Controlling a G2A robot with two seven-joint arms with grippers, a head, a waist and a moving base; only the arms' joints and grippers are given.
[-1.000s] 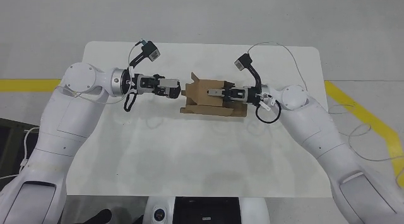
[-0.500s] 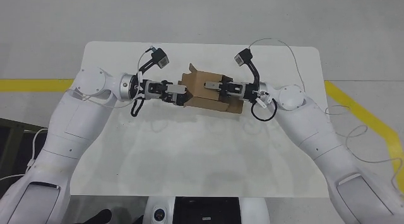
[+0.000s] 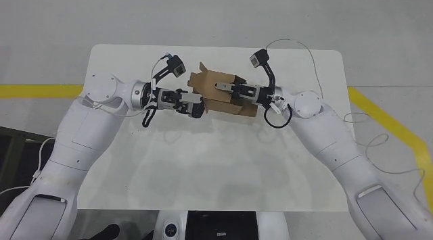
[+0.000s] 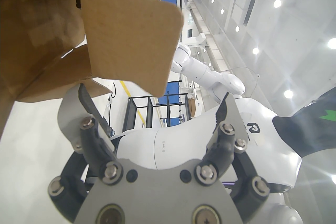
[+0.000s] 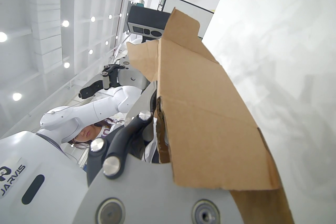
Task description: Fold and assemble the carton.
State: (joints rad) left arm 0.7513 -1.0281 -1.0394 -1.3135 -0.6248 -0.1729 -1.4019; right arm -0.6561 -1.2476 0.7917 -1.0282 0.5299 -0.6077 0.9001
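Note:
The brown carton point(image 3: 220, 92) is partly erected, with loose flaps, and sits tilted near the far middle of the white table. My right gripper point(image 3: 226, 89) is on the carton's top wall from the right. In the right wrist view that wall point(image 5: 199, 114) runs between the fingers point(image 5: 147, 103), and the gripper point(image 5: 157, 100) is shut on it. My left gripper point(image 3: 197, 102) is at the carton's left end. It stands open point(image 4: 153, 93), with the corner of a flap point(image 4: 126, 33) hanging just in front of its two fingertips, untouched.
The white table point(image 3: 203, 165) has bare room in front of the carton and on both sides. Its far edge lies close behind the carton. A thin cable point(image 3: 308, 54) loops over the right arm.
The carton has been carried toward the table's far side and tipped, held by the right gripper. The left gripper has closed in on the carton's left end.

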